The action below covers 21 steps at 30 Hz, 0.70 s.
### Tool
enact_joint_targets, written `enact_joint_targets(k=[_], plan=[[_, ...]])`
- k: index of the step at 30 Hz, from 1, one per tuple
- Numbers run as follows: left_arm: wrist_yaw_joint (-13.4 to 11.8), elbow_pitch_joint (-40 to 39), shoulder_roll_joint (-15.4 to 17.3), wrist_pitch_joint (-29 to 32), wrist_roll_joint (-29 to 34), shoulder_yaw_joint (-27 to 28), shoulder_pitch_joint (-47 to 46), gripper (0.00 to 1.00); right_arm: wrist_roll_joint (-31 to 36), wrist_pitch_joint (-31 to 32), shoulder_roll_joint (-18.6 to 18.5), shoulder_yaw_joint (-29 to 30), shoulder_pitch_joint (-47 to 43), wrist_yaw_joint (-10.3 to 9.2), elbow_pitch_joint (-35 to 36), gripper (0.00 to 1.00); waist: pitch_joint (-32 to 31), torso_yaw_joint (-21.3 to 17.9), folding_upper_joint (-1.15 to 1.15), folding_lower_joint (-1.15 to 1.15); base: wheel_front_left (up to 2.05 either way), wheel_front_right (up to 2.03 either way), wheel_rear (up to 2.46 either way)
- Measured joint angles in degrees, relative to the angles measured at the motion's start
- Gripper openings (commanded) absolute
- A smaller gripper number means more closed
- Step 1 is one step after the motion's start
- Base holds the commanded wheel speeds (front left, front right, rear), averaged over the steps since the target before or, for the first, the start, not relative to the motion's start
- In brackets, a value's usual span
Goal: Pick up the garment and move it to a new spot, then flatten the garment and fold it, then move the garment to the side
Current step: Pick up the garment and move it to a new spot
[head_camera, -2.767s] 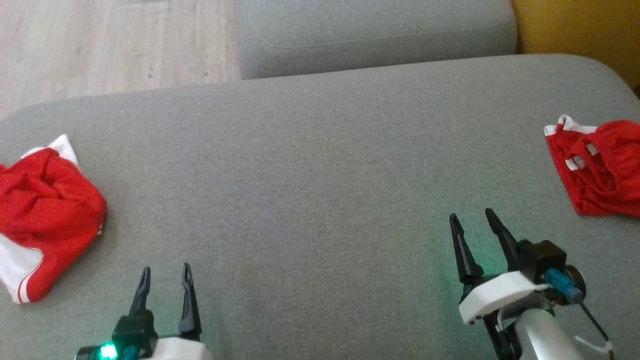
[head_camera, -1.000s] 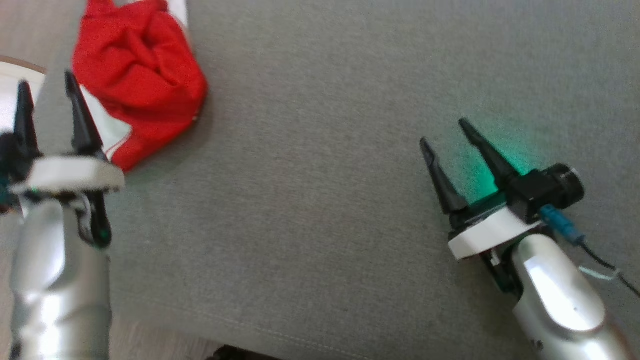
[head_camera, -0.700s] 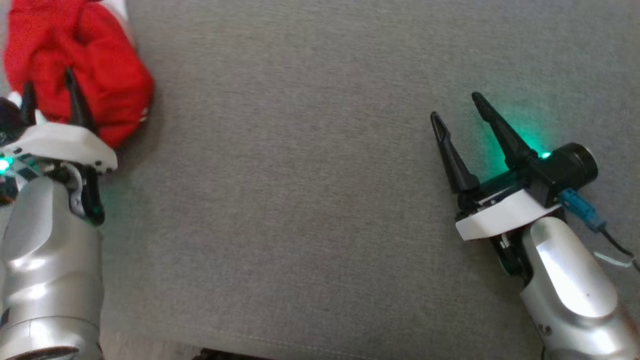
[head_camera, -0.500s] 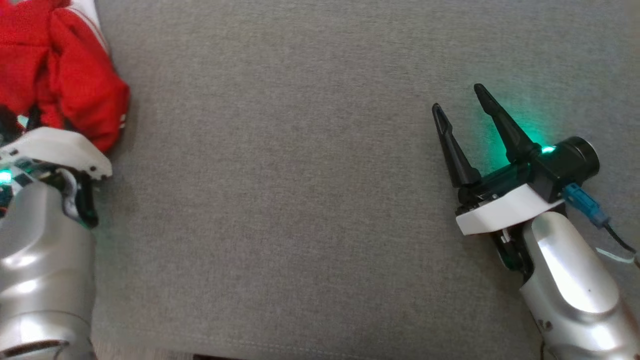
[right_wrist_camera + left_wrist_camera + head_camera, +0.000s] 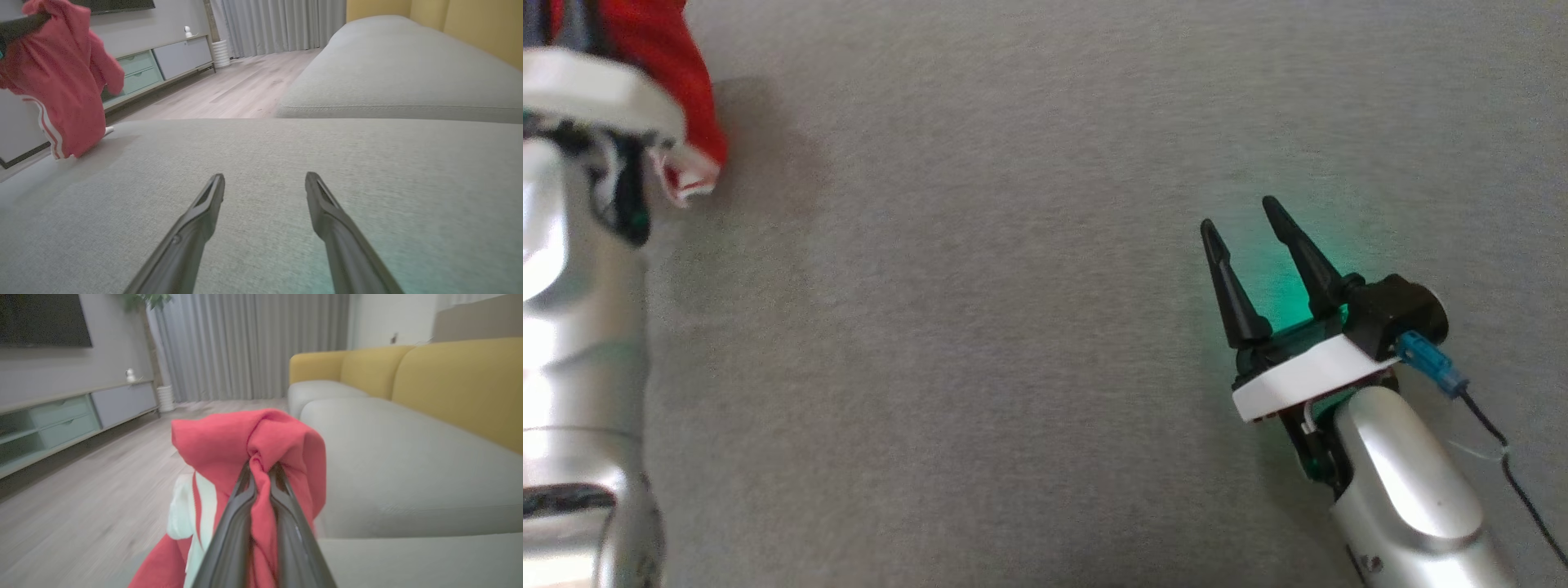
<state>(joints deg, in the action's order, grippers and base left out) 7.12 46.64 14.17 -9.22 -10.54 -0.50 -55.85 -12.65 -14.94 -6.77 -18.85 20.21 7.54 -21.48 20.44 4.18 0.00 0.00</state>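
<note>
**A:** Well, anything new from the head camera?

**B:** Plenty. A second back: the red garment (image 5: 690, 106) heaped on the grey cushion (image 5: 1013, 327), with the left fingers spread wide just beside it. Now bunched at the top left corner, half hidden behind the left arm (image 5: 572, 327), and throwing a shadow on the fabric alongside. Looks like a pick-up under way. Next, probably: carrying to a new spot. Also shows the right gripper (image 5: 1236, 214) low on the right, well apart from the cloth, fingers wide and holding nothing.

**A:** And from the left wrist?

**B:** Shows the left gripper (image 5: 261, 467) pinched almost closed on a fold of the red cloth. Fold squeezed between the two fingers near their tips. Remainder draped over and down both sides, white striped part lower left.

**A:** From the right wrist?

**B:** Same garment at the upper left, dangling long. Lowest striped hem at or just off the cushion; cannot tell which. Far from this arm's own fingers, spread wide over bare cushion. Worth raising higher before swinging across, to avoid dragging the hem.
</note>
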Motion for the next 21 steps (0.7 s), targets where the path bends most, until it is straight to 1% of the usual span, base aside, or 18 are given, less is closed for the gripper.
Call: enact_joint_targets(k=[5, 6, 12, 13, 14, 16, 18, 19, 20, 21], plan=[[0.0, -7.0, -4.3, 0.3, -1.3, -6.8, -0.3, 0.0, -0.5, 0.1, 1.1, 0.6, -1.2, 0.0, -1.0, 1.0, -2.5, -5.0, 0.0, 0.0, 0.0, 0.0, 0.0], [0.0, -7.0, -4.3, 0.3, -1.3, -6.8, -0.3, 0.0, -0.5, 0.1, 1.1, 0.6, -1.2, 0.0, -1.0, 1.0, -2.5, -5.0, 0.0, 0.0, 0.0, 0.0, 0.0], [0.5, -12.7, -9.7, 2.1, -8.6, -16.3, 2.3, 0.0, -0.9, 0.1, 2.2, 2.3, -2.6, 0.0, -1.7, 1.0, -4.4, -11.5, 0.0, 0.0, 0.0, 0.0, 0.0], [0.5, -13.1, -10.2, 2.1, -9.4, -18.3, 3.3, 0.0, -0.9, 0.1, 2.3, 2.5, -2.7, 0.0, -1.7, 1.0, -4.7, -12.5, 0.0, 0.0, 0.0, 0.0, 0.0], [0.5, -13.2, -11.2, 2.1, -12.0, -21.2, 5.8, 0.0, -0.9, 0.1, 2.4, 2.9, -3.4, 0.0, -2.3, 1.0, -5.2, -14.2, 0.0, 0.0, 0.0, 0.0, 0.0], [0.5, -12.3, -11.6, 1.7, -14.4, -23.8, 8.6, 0.0, -0.9, 0.1, 2.4, 3.2, -3.9, 0.0, -2.9, 1.0, -5.6, -15.6, 0.0, 0.0, 0.0, 0.0, 0.0], [0.5, -9.9, -11.9, 0.6, -15.4, -26.0, 11.6, 0.0, -0.9, 0.1, 2.6, 3.4, -4.4, 0.0, -3.2, 1.0, -6.1, -16.7, 0.0, 0.0, 0.0, 0.0, 0.0], [0.5, -8.5, -12.0, 0.0, -15.7, -26.7, 13.2, 0.36, -0.9, 0.1, 2.6, 3.5, -4.5, 0.0, -3.4, 1.0, -6.3, -17.1, 0.0, 0.0, 0.0, 0.0, 0.0], [0.3, -7.2, -12.1, -1.0, -16.2, -27.3, 14.8, 1.0, -0.9, 0.1, 2.6, 3.6, -4.5, 0.0, -3.4, 1.0, -6.4, -17.4, 0.0, 0.0, 0.0, 0.0, 0.0], [0.0, -5.6, -12.1, -1.7, -16.2, -27.8, 16.3, 1.0, -0.9, 0.1, 2.7, 3.6, -4.5, 0.0, -3.4, 1.0, -6.6, -17.7, 0.0, 0.0, 0.0, 0.0, 0.0]])
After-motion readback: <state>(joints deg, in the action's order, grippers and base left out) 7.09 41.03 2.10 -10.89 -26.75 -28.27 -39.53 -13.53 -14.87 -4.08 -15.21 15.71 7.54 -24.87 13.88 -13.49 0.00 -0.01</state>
